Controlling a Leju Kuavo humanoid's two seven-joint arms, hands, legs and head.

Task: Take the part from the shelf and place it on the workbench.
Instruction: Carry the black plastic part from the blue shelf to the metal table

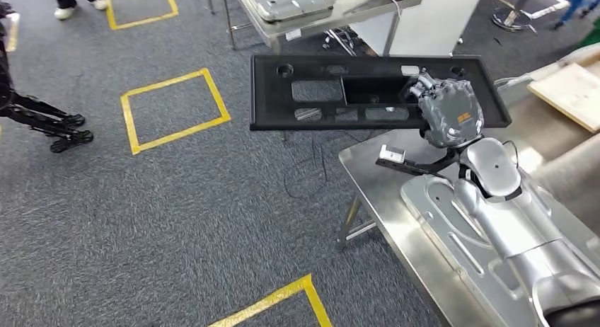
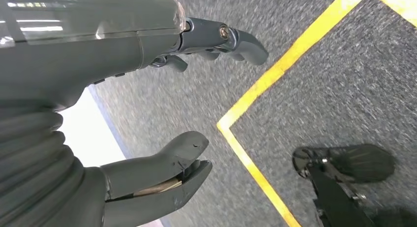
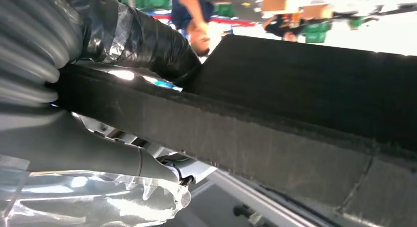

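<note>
A long flat black panel (image 1: pixel 332 93) with several cut-outs hangs level in the air, above the floor and the far end of the steel workbench (image 1: pixel 375 192). My right hand (image 1: pixel 449 111) grips its right end. In the right wrist view the black panel (image 3: pixel 295 119) crosses the picture close up, with my right hand (image 3: pixel 98 89) clamped around its edge, thumb beneath. My left hand (image 2: pixel 162 109) hangs over the carpet, fingers apart, holding nothing.
A pressed metal sheet (image 1: pixel 460 228) lies on the workbench under my right arm. Another steel table (image 1: pixel 311 15) with a metal part stands beyond. Yellow tape squares (image 1: pixel 173 107) mark the grey carpet. A person's feet (image 1: pixel 74 5) show far left. A wooden board (image 1: pixel 566 93) lies right.
</note>
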